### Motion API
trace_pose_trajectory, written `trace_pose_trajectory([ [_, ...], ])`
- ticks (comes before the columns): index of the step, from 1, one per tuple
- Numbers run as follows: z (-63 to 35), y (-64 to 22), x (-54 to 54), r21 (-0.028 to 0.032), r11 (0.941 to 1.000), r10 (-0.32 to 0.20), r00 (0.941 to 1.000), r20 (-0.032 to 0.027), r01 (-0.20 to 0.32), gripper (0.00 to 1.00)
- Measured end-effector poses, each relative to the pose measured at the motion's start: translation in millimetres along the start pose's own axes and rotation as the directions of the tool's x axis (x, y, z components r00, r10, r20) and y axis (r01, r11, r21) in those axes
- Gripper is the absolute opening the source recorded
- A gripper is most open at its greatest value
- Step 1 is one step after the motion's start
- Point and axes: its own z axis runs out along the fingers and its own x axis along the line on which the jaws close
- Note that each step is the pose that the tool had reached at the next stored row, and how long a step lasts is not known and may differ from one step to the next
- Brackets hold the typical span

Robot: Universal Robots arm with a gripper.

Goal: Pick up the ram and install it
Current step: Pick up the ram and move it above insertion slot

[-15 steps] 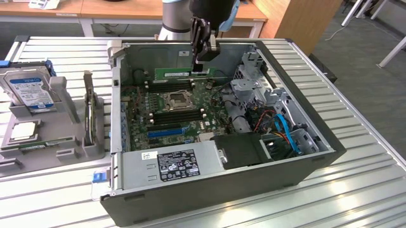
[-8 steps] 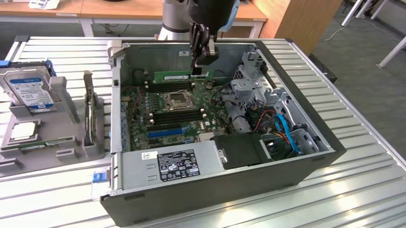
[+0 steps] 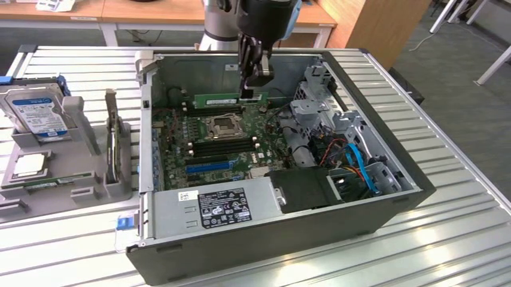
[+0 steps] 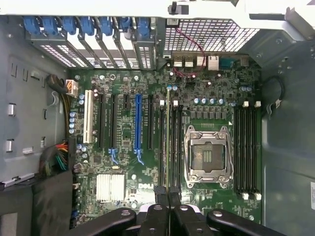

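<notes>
Presently, ram (image 3: pixel 227 100) is gripped between the closed jaws of gripper (image 3: pixel 253 91), directly beneath them. Long axis is laid 9-to-3 in exterior view, at 12 o'clock of socket (image 3: pixel 224 125), parallel to slots (image 3: pixel 219 144).

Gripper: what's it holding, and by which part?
The gripper is shut on the ram, pinching its upper edge near the end at the exterior view's right.
</notes>
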Motion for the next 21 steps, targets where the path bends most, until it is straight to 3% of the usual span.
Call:
trace_pose_trajectory([
  [21, 21.5, -1.3, 0.0, 0.0, 1.0, 0.0, 1.0, 0.0036, 0.0, 0.12],
])
